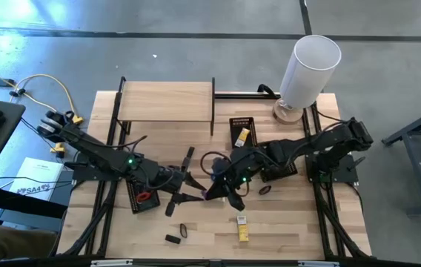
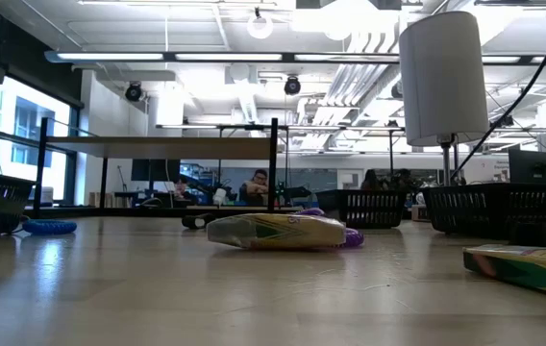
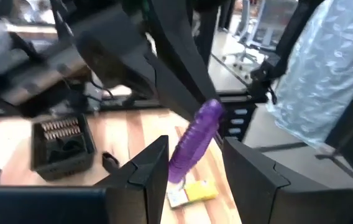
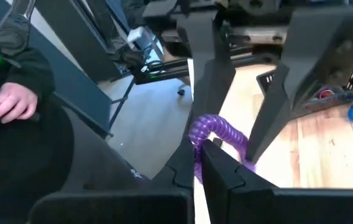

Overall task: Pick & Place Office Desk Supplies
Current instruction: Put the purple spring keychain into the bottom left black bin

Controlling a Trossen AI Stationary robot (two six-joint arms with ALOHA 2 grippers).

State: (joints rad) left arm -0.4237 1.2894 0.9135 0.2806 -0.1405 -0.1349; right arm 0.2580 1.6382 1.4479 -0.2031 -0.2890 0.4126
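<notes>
A purple coiled loop point(image 3: 192, 143) hangs in the air above the table's middle point(image 1: 209, 194). My right gripper point(image 4: 199, 149), reaching in from the table's right point(image 1: 219, 190), is shut on it. My left gripper point(image 3: 195, 142) comes level from the table's left point(image 1: 198, 189) and is open, one finger on each side of the loop; I cannot tell whether either finger touches it. On the table lie a yellow packet point(image 1: 242, 228), two black loops point(image 1: 183, 231) point(image 1: 265, 190) and a small black block point(image 1: 171, 239). My right gripper pinches the purple loop's upper end point(image 3: 210, 112) between its two shut fingertips point(image 4: 217, 163). The fingers slant down at it from the table's right. The loop hangs below them, tilted and clear of the table, and its coils arch out past the fingertips point(image 4: 220, 129).
Black mesh trays stand at the left point(image 1: 142, 199) with a red loop, at the far middle point(image 1: 240, 124) with a yellow packet, and under my right arm point(image 1: 279, 172). A wooden shelf point(image 1: 166, 102) and a tall white cylinder point(image 1: 308, 68) stand at the back. A person's hand point(image 4: 12, 102) shows beyond the table.
</notes>
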